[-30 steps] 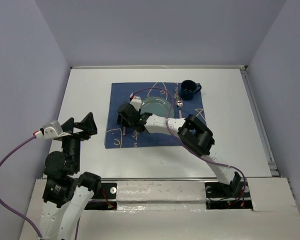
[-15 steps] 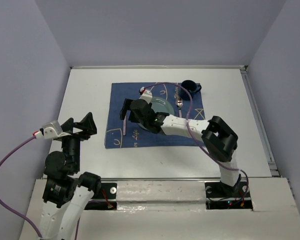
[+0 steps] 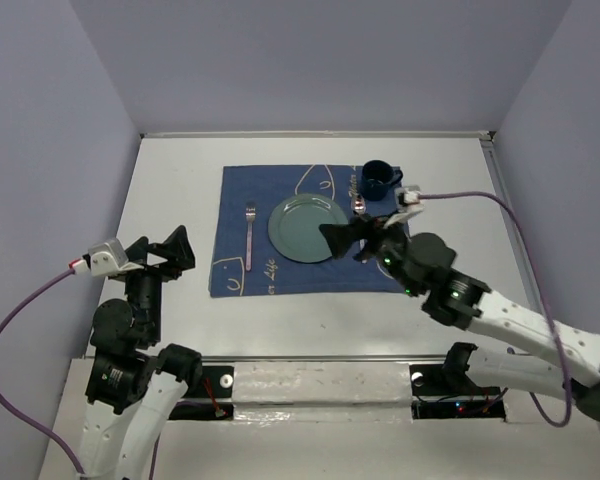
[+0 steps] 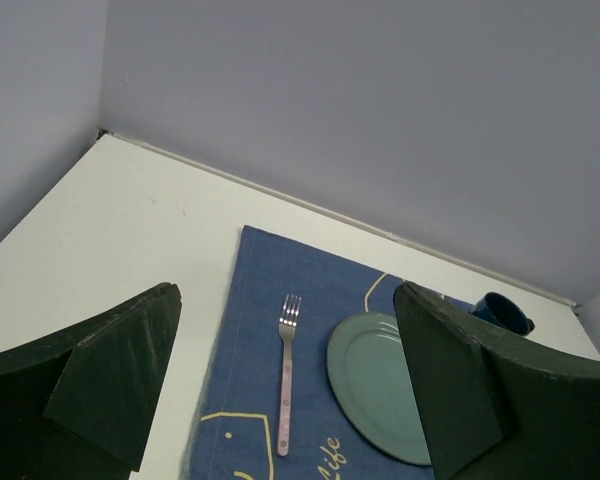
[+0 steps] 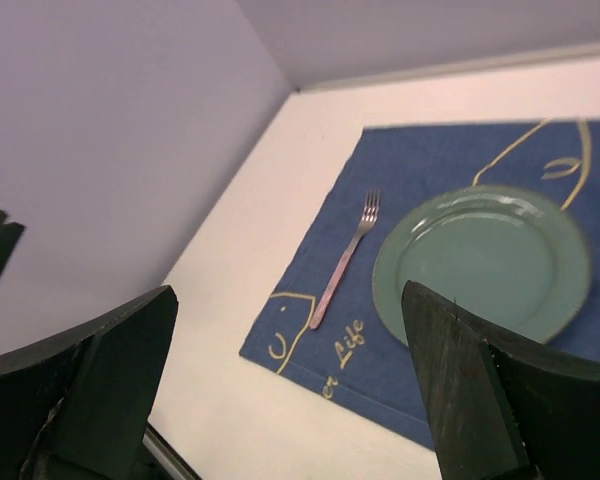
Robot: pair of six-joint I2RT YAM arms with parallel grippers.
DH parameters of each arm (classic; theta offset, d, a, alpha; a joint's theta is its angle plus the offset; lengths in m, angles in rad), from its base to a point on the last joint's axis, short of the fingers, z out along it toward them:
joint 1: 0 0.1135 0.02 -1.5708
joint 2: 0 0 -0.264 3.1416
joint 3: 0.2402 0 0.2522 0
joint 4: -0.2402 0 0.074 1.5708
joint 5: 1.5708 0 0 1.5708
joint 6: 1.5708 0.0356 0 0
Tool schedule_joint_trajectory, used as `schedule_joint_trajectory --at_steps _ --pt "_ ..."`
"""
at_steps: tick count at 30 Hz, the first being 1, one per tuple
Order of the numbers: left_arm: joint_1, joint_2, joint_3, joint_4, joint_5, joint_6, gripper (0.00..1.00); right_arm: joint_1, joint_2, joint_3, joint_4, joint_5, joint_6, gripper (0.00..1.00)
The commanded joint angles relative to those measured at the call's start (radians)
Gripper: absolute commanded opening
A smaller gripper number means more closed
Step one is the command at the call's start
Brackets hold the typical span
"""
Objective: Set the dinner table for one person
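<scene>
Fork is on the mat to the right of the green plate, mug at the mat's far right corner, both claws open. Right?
No. The fork lies on the mat to the left of the green plate, not the right; the top external view shows it. The mug is at the mat's far right corner, and the left claw and right claw are both open.

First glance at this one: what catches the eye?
A blue cloth lies mid-way across the white table, laid with a green plate, a fork to the plate's left and a dark blue mug at the cloth's far right corner. The right gripper hovers open by the plate's right edge. The left gripper is open too, raised at the near left.
</scene>
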Motion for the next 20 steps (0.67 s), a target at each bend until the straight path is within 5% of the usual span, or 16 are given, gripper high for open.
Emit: schedule_joint_trajectory --at_steps 1,9,20 --pt "0.0 0.018 0.025 0.053 0.064 0.006 0.99 -0.003 -0.305 -0.094 -0.157 0.072 -0.151 1.0" --pt "-0.002 0.03 0.033 0.082 0.122 0.007 0.99 -0.003 -0.77 -0.151 -0.326 0.236 -0.236 1.0" --pt "-0.002 0.047 0.03 0.112 0.183 0.018 0.99 -0.003 -0.673 -0.145 -0.335 0.221 -0.21 1.0"
